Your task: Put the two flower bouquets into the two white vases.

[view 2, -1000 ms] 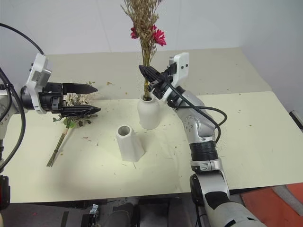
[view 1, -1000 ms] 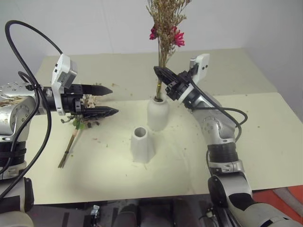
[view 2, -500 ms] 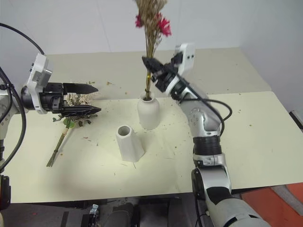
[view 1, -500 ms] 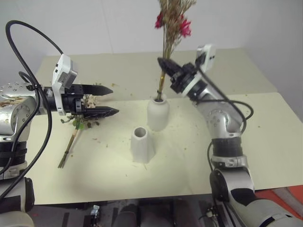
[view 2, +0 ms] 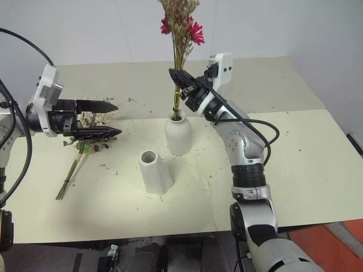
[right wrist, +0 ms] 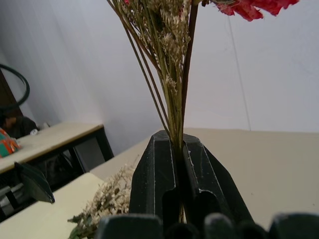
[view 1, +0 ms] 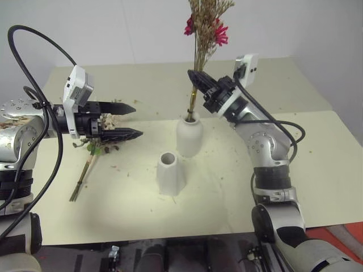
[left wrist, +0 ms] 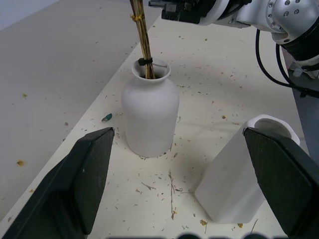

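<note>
Grass bunch (view 1: 203, 34) now stands straighter, stems inside the round vase (view 1: 189, 137).
Right gripper (view 1: 197, 79) still pinches the stems; left gripper (view 1: 128, 120) stays spread, second bunch (view 1: 91, 160) under it.

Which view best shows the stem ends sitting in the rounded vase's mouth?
Left wrist view: the tan stems enter the rounded vase mouth up close. Eye views show this from farther off; the right wrist view shows stems pinched in the right claw.

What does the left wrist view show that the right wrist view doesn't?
Left wrist view alone: the rounded vase with the stems standing in its neck, and the tapered vase beside it, unfilled.
Right wrist view alone: the magenta daisy and the second bouquet lying on the table.
Both: the grass bouquet's stems.
</note>
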Robot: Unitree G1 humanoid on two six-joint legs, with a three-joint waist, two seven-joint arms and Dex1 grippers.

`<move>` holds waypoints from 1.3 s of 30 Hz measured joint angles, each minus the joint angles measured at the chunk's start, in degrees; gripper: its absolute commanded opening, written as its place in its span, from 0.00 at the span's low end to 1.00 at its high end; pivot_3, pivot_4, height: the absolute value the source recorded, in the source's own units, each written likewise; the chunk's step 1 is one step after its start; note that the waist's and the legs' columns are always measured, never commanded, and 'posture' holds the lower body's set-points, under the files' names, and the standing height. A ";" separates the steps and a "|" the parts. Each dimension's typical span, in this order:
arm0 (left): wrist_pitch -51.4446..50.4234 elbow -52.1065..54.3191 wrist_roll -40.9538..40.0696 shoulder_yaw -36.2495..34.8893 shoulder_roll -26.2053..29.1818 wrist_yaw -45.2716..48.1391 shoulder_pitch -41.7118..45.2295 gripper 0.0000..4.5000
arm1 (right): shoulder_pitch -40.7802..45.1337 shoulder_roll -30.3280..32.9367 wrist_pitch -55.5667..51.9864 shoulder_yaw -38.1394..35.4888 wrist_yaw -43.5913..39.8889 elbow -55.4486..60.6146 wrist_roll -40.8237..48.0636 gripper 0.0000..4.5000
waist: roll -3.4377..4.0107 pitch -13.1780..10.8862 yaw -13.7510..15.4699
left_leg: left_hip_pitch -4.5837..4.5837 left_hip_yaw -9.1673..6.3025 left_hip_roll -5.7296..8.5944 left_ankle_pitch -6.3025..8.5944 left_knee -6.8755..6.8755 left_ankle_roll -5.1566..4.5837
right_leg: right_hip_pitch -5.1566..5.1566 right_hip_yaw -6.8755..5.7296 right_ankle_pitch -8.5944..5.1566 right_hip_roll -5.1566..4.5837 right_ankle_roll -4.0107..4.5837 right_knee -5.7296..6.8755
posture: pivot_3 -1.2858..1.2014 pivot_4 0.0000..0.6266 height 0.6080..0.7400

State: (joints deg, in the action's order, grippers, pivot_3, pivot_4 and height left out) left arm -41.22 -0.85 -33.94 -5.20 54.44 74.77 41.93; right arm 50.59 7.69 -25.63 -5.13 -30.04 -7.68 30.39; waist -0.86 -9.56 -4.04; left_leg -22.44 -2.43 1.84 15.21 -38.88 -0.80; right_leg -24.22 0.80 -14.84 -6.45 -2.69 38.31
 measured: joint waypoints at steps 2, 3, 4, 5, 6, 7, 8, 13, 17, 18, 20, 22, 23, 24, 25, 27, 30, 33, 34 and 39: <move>-0.01 0.03 0.00 0.00 0.00 0.00 0.00 1.00 | -0.01 -0.04 0.51 0.12 -0.23 -0.55 -0.47 0.01 | 0.00 0.00 0.03 | 0.00 0.00 0.00 0.00 0.00 0.00 | 0.01 0.00 0.00 0.00 0.00 0.00 | 0.52 0.24 1.00; -0.02 0.04 0.00 0.00 0.00 0.00 0.00 1.00 | -0.02 -0.06 0.88 0.23 -0.37 -0.94 -0.79 0.01 | 0.00 0.00 0.03 | 0.00 0.00 0.01 0.00 0.00 0.00 | 0.01 0.00 0.00 0.00 0.00 -0.01 | 0.52 0.24 1.00; -0.02 0.05 0.00 0.00 0.00 0.00 0.00 1.00 | -0.19 -0.13 1.72 0.40 -0.71 -1.49 -1.28 0.01 | 0.00 0.00 0.03 | 0.00 0.00 0.01 0.00 0.00 0.00 | 0.01 0.00 0.00 0.00 0.00 -0.01 | 0.52 0.24 1.00; -0.02 0.05 0.00 0.00 0.01 0.01 0.00 1.00 | -0.33 -0.18 2.10 0.48 -0.94 -1.89 -1.69 0.01 | 0.00 0.00 0.04 | 0.00 0.00 0.01 0.00 0.00 0.00 | 0.01 0.00 0.00 0.00 0.00 -0.01 | 0.52 0.24 1.00; -0.03 0.06 0.00 0.00 0.00 0.01 0.00 1.00 | -0.58 -0.28 2.77 0.61 -1.17 -2.71 -2.28 0.01 | 0.00 0.00 0.03 | 0.00 0.00 0.01 0.00 0.00 0.00 | 0.01 0.00 0.00 0.00 0.00 -0.01 | 0.52 0.24 1.00; -0.03 0.08 0.00 0.00 0.01 0.02 0.00 1.00 | -0.81 -0.32 3.08 0.68 -1.24 -3.23 -2.51 0.01 | 0.00 0.00 0.03 | 0.00 0.00 0.00 0.00 0.00 0.00 | 0.01 0.00 0.00 0.00 0.00 -0.01 | 0.52 0.24 1.00; -0.04 0.09 0.00 0.00 0.01 0.02 0.00 1.00 | -1.09 -0.35 3.39 0.75 -1.34 -3.61 -2.71 0.01 | 0.00 0.00 0.03 | 0.00 0.00 0.00 0.00 0.00 0.00 | 0.01 0.00 0.00 0.00 0.00 -0.01 | 0.52 0.24 1.00; -0.12 0.16 0.00 0.00 0.04 0.04 -0.01 1.00 | -2.15 -0.97 5.68 1.32 -2.00 -5.57 -4.51 0.01 | 0.00 0.00 -0.01 | 0.00 0.00 0.00 0.00 0.00 0.00 | 0.00 0.00 0.00 0.01 0.00 0.00 | 0.52 0.24 1.00; -0.17 0.20 0.00 0.00 0.11 0.05 -0.06 1.00 | -2.33 -1.49 7.32 2.13 -2.42 -5.73 -5.55 0.01 | 0.00 0.00 0.03 | 0.00 0.00 0.00 0.00 0.00 0.00 | 0.01 0.00 0.00 0.00 0.00 -0.01 | 0.52 0.24 1.00; -0.18 0.23 0.00 0.00 0.14 0.06 -0.08 1.00 | -2.65 -1.56 7.81 2.28 -2.52 -5.72 -5.68 0.01 | 0.00 0.00 0.05 | 0.00 0.00 0.00 0.00 0.00 0.00 | 0.01 0.00 0.00 0.00 0.00 -0.01 | 0.52 0.24 1.00; -0.20 0.28 0.00 0.00 0.23 0.06 -0.10 1.00 | -3.59 -1.57 8.92 2.55 -2.96 -5.70 -6.42 0.01 | 0.00 0.00 0.05 | 0.00 0.00 0.00 0.00 0.00 0.00 | 0.02 0.00 0.00 0.00 0.00 -0.02 | 0.52 0.24 1.00; -0.21 0.39 0.00 0.00 0.32 0.06 -0.17 1.00 | -5.01 -1.57 9.99 2.99 -3.68 -5.58 -7.01 0.01 | 0.00 0.00 0.05 | 0.00 0.00 0.00 0.00 0.00 0.00 | 0.02 0.00 0.00 0.01 0.00 -0.03 | 0.52 0.24 1.00; -0.22 0.47 0.00 0.00 0.32 0.05 -0.22 1.00 | -5.57 -1.58 10.39 3.29 -3.78 -5.46 -7.19 0.01 | 0.00 0.00 0.02 | 0.00 0.00 0.00 0.00 0.00 0.00 | 0.01 0.00 0.00 0.01 0.00 -0.03 | 0.52 0.24 1.00; -0.23 0.60 -0.01 0.00 0.32 0.05 -0.26 1.00 | -6.29 -1.61 10.70 3.50 -3.94 -5.11 -7.27 0.01 | 0.00 0.00 0.00 | 0.00 0.00 0.00 0.00 0.00 0.00 | 0.01 0.01 0.00 0.01 0.00 -0.02 | 0.52 0.24 1.00; -0.23 0.63 -0.01 0.00 0.32 0.05 -0.26 1.00 | -7.00 -1.61 10.92 3.66 -4.13 -4.75 -7.34 0.01 | 0.00 0.00 0.01 | 0.00 0.00 0.00 0.00 0.00 0.00 | 0.01 0.01 0.00 0.01 0.00 -0.02 | 0.52 0.24 1.00; -0.23 0.65 -0.01 0.00 0.31 0.04 -0.26 1.00 | -7.86 -1.54 11.36 3.96 -4.31 -3.85 -7.72 0.01 | 0.00 0.00 0.01 | 0.00 0.00 0.00 0.00 0.00 0.00 | 0.01 0.01 0.00 0.01 0.00 -0.02 | 0.52 0.24 1.00; -0.23 0.66 -0.01 0.00 0.31 0.02 -0.26 1.00 | -8.85 -1.34 11.85 4.58 -4.62 -2.35 -8.08 0.14 | 0.00 0.00 0.02 | 0.00 0.00 0.00 0.00 -0.01 0.00 | 0.01 0.01 0.00 0.01 0.00 -0.02 | 0.52 0.24 1.00; -0.23 0.66 -0.01 0.00 0.31 -0.01 -0.26 1.00 | -9.04 -1.04 12.73 4.70 -4.68 -1.62 -8.97 0.35 | 0.00 0.00 0.05 | 0.00 0.00 0.00 0.00 -0.01 0.00 | 0.02 0.01 0.00 0.01 0.00 -0.02 | 0.52 0.24 1.00; -0.23 0.66 -0.01 0.00 0.31 -0.02 -0.26 1.00 | -9.11 -0.87 12.86 4.72 -4.73 -1.33 -9.05 0.41 | 0.00 0.00 0.06 | 0.00 0.00 0.00 0.00 -0.01 0.00 | 0.01 0.00 0.00 0.01 0.00 -0.02 | 0.52 0.24 1.00; -0.39 0.91 -0.20 -0.28 0.30 -0.56 -0.66 1.00 | -10.11 0.47 13.22 4.99 -4.91 0.77 -9.70 0.82 | 0.00 0.00 0.04 | 0.00 0.00 0.00 0.00 0.00 0.00 | 0.01 0.00 0.00 0.01 0.00 -0.03 | 0.52 0.24 1.00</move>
State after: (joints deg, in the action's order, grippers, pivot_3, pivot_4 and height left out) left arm -41.61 0.07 -34.13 -5.48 54.73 74.21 41.27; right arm 40.47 8.16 -12.42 -0.13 -34.95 -6.91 20.69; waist -0.86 -9.56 -4.00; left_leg -22.44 -2.43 1.84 15.21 -38.88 -0.79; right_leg -24.22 0.80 -14.84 -6.44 -2.69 38.27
